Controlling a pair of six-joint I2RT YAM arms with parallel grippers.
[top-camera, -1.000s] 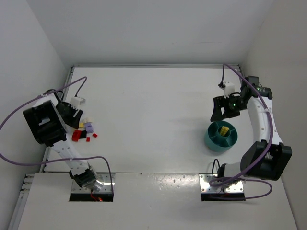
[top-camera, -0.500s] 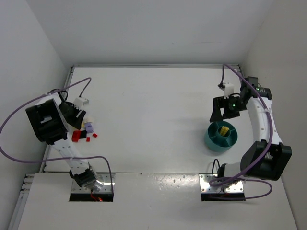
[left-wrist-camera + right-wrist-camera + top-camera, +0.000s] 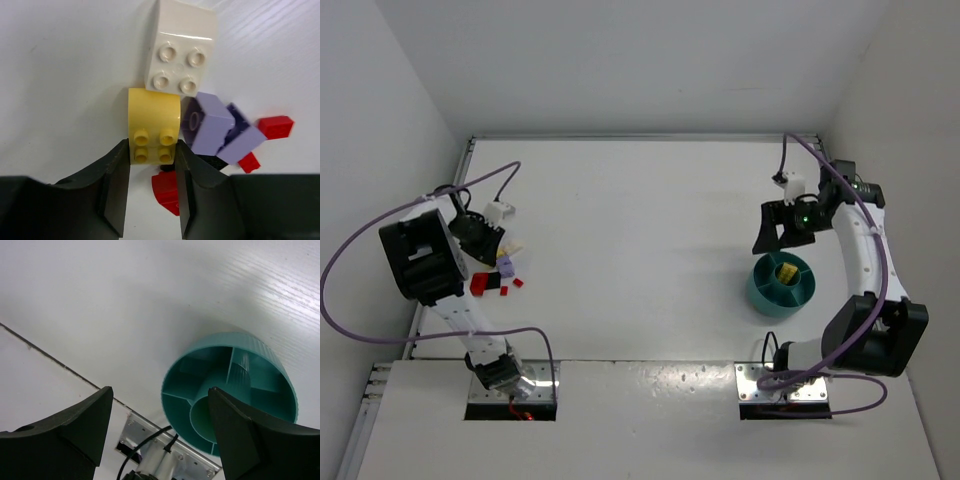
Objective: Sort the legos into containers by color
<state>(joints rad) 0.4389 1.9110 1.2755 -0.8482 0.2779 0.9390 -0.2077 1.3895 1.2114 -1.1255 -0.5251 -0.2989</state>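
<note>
Pinching a small yellow plastic brick (image 3: pixel 154 125) between narrowed left fingers (image 3: pixel 112 195) on the white worktop (image 3: pixel 60 75), against a cream-white brick (image 3: pixel 182 47) and lavender bricks (image 3: pixel 210 125). Holding right fingers (image 3: pixel 60 430) spread wide above the round teal plastic bowl (image 3: pixel 270 360).

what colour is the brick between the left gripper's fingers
The brick is yellow, clearest in the left wrist view.

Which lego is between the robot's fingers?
The yellow brick: it alone sits between the left gripper's fingers. The cream brick lies just beyond it, and the lavender ones are off to the side.
</note>
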